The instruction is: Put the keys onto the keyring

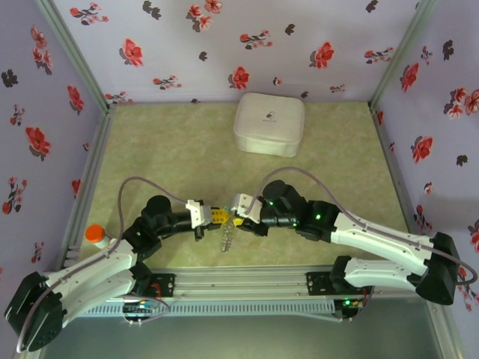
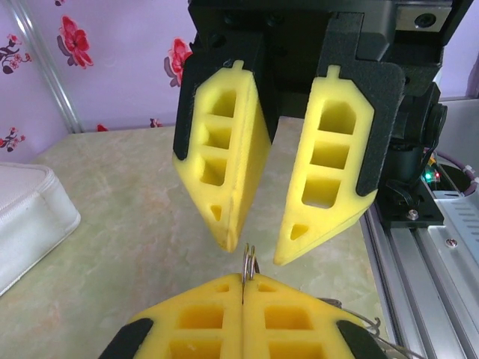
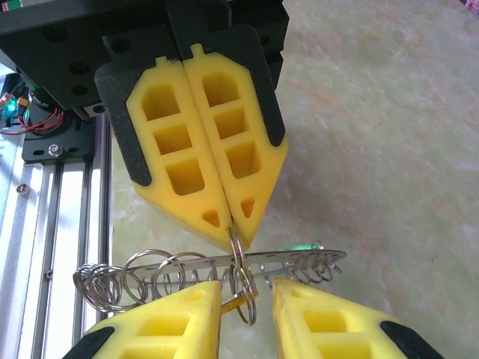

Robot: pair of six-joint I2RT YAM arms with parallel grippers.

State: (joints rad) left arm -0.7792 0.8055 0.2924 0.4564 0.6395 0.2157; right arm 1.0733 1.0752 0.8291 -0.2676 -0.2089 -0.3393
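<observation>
Near edge: aluminium rail (image 1: 247,283) carries both arm bases. An orange-capped object (image 1: 95,234) sits by the near left corner of the tabletop (image 1: 172,142).

Just beyond the rail, about mid-width, the two claws meet tip to tip above the tabletop.

Left gripper (image 2: 243,283): yellow fingers clenched flat against each other, pinching one thin wire ring of the keyring (image 3: 194,263) at their tips.

Keyring: hangs below the left fingertips, off the surface. It reads as a thin metal strip with a row of wire loops along it, lying roughly level in the right wrist view. In the top view it dangles between the two claws.

Right gripper (image 3: 247,290): released, fingers apart, with the pinched ring in the gap between the tips.

Green key (image 3: 299,247): only a sliver of green shows behind the strip, away from its loop-crowded end. A yellow-orange scrap lies low between the right fingertips; cannot tell what it is.

Far edge, right of centre: white box (image 1: 269,123), closed, well apart from the claws.
</observation>
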